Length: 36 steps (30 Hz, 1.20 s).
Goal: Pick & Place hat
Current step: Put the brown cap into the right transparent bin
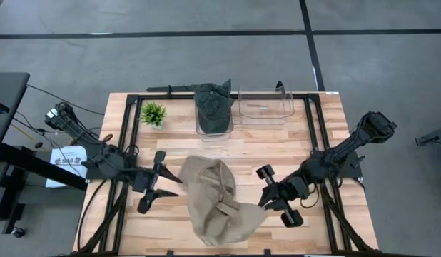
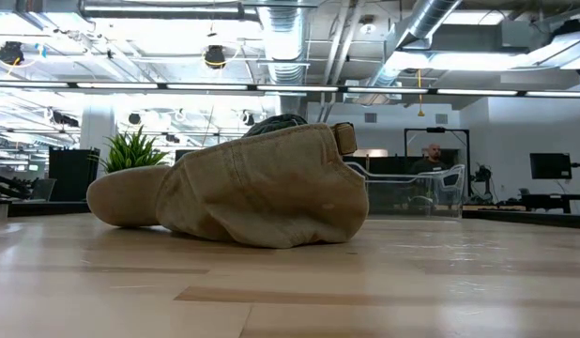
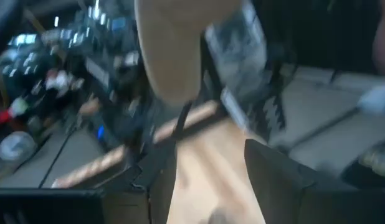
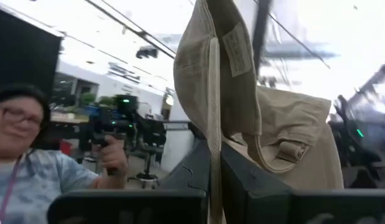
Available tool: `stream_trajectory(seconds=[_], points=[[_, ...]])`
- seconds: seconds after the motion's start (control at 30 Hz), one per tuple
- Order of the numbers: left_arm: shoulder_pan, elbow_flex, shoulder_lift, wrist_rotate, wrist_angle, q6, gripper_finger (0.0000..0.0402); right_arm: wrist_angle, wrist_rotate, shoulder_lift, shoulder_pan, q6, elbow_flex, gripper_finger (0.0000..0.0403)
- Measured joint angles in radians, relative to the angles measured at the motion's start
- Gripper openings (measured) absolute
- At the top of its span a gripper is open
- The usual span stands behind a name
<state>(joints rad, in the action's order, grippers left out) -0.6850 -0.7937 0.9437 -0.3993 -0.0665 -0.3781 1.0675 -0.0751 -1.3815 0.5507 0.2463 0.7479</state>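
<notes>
Surface [image 1: 320, 143]: I see a wooden top in a black frame, with both arms reaching in from the left and right sides.

Tan hat [image 1: 215, 200]: it lies crumpled in the near middle of the surface, between the two arms, its brim pointing toward the left side in the low view and its strap buckle [image 2: 344, 137] riding at the top.

Bins: two clear bins sit at the far edge. The left bin [image 1: 213, 108] already holds a dark hat [image 1: 212, 104]; the right bin [image 1: 265, 106] looks like the free one, though I cannot tell what the faint item in it is.

Right gripper [image 1: 267, 201]: clenched on an edge of the tan hat at its near right side; the right wrist view shows the cloth pinched between the fingers.

Left gripper [image 1: 169, 185]: released, fingers spread, just beside the hat's left edge, touching nothing I can see.

Plant [image 1: 153, 113]: small, green, far left, well apart from the hat.

Handling: I judge the hat light, soft and floppy. It will sag and swing from a one-edge pinch; the stiffer brim or the strap band would be my firmer hold.
</notes>
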Motion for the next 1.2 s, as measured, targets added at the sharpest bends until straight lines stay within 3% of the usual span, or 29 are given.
stream_trajectory(seconds=[0.27,0.47,0.7,1.03,1.2], points=[[0.182,0.000,0.089,0.189,-0.279,0.046,0.0186,0.049,-0.192,0.000,-0.092,0.023,0.029,0.0008],[0.361,0.000,0.200,0.436,-0.481,0.216,0.0186,0.041,-0.290,0.000,-0.155,-0.018,0.063,0.0008],[0.484,0.000,0.289,0.600,-0.641,0.360,0.0186,0.040,-0.321,0.000,-0.193,-0.036,0.069,0.0008],[0.525,0.000,0.403,0.617,-0.797,0.384,0.0186,0.031,-0.329,0.000,-0.261,-0.037,0.069,0.0008],[0.515,0.000,0.406,0.690,-0.829,0.384,0.0186,0.010,-0.338,0.000,-0.270,-0.037,0.069,0.0008]])
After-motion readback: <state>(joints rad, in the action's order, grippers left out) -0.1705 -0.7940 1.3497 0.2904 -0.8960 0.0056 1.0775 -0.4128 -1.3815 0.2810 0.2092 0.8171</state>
